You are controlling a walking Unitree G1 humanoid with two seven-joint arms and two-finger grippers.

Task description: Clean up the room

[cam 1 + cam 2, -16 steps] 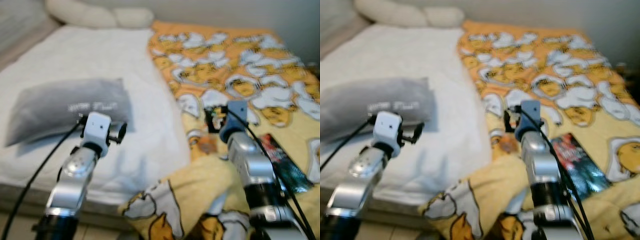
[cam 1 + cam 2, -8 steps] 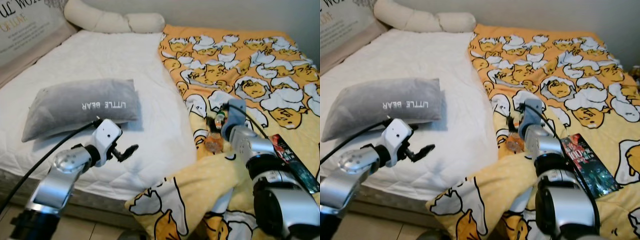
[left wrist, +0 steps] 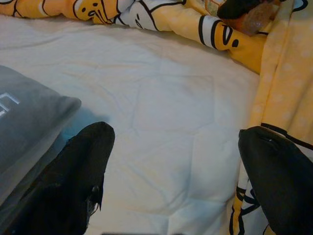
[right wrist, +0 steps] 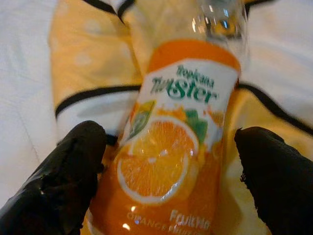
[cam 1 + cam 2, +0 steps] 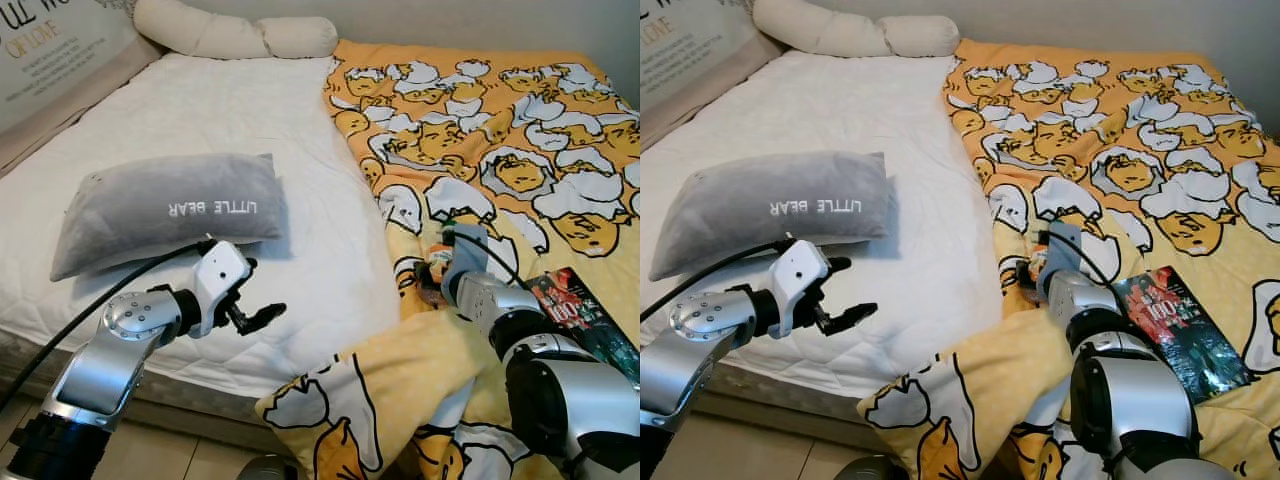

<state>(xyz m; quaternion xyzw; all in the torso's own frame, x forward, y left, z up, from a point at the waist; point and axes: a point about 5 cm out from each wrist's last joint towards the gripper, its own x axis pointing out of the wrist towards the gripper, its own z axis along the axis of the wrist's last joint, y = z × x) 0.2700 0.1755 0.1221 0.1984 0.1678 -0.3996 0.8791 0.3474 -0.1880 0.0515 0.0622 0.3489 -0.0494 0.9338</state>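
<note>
Lying on the yellow egg-print blanket (image 5: pixel 520 130) near its inner edge, where it met the white mattress (image 5: pixel 230 120), an orange juice bottle (image 4: pixel 168 161) was the thing to pick up. The right gripper (image 4: pixel 168 186) was poised over it with its black fingers (image 4: pixel 73 181) spread wide on either side of the label, not yet touching. The step looked like the pick-up of this bottle; the next move seemingly called for sinking a little lower and pinching across the body. The right wrist view gave the label and the clear neck, while the head views offered just an orange patch beside the gripper (image 5: pixel 440 275). The left gripper (image 5: pixel 255 305) hovered open and empty over the mattress near its front edge, just beside a grey pillow (image 5: pixel 165 210). A dark book (image 5: pixel 1180 330) lay further along the blanket toward the bed's right edge.
</note>
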